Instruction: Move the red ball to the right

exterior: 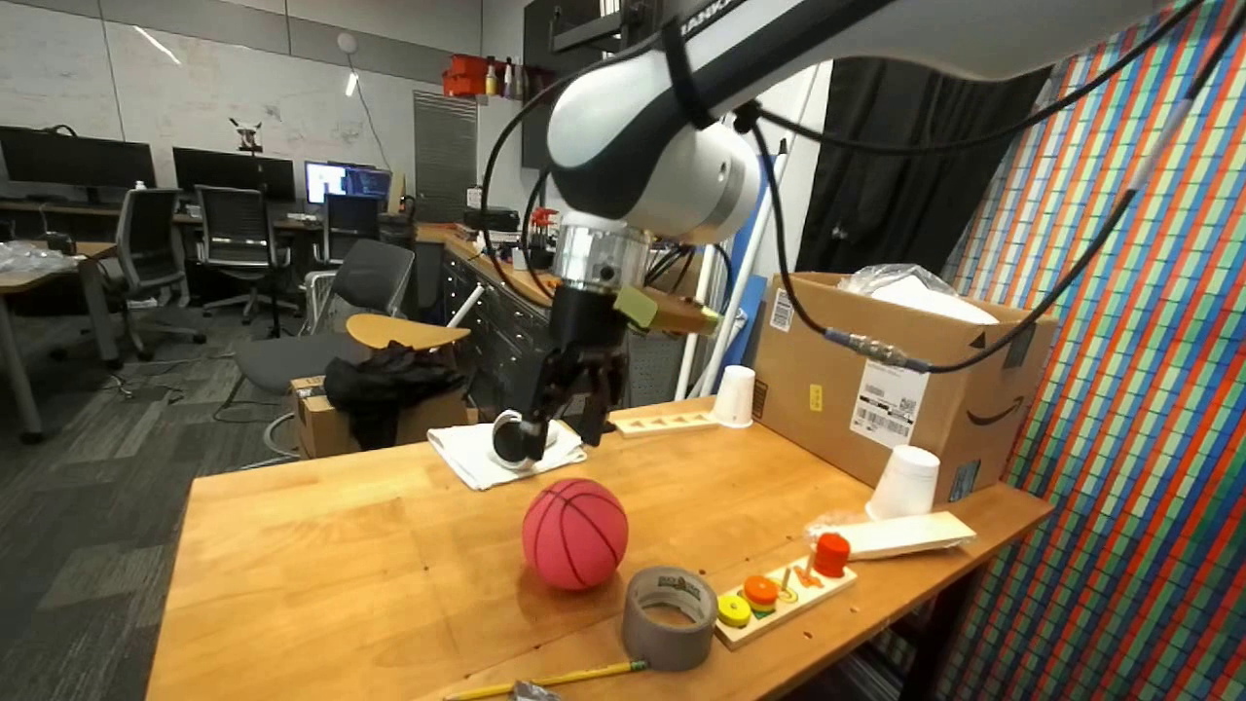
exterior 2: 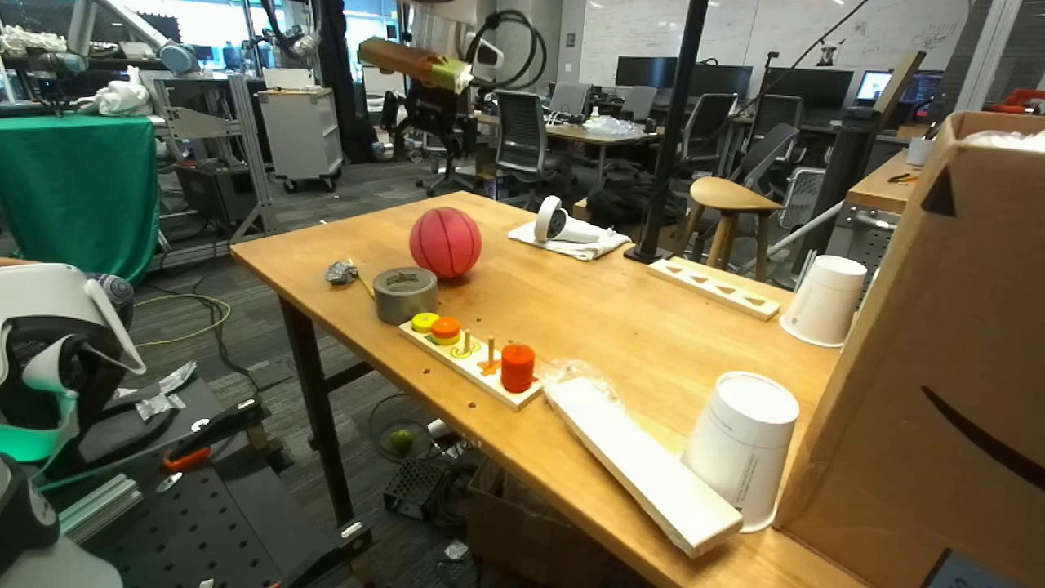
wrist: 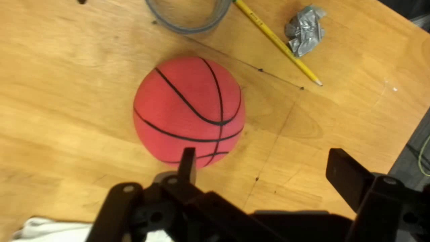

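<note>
The red ball [exterior: 575, 534] is pinkish-red with dark seams and rests on the wooden table [exterior: 321, 555]. It also shows in an exterior view [exterior 2: 445, 242] and in the wrist view [wrist: 189, 111]. My gripper [exterior: 565, 443] is above the table and above the ball, apart from it. In the wrist view, the gripper [wrist: 262, 153] has its fingers wide apart with nothing between them. The left finger there overlaps the ball's lower edge in the picture, and the ball lies mostly up and left of the jaws. In an exterior view the gripper [exterior 2: 426, 139] hangs high over the far table end.
A grey tape roll [exterior: 669, 623] stands close to the ball. A pencil [wrist: 275, 40] and crumpled tape [wrist: 305, 30] lie nearby. A peg toy [exterior 2: 473, 363], white cups [exterior 2: 743, 449], a white board [exterior 2: 637, 465], a cardboard box [exterior: 896, 370] and a white cloth [exterior: 477, 458] are on the table.
</note>
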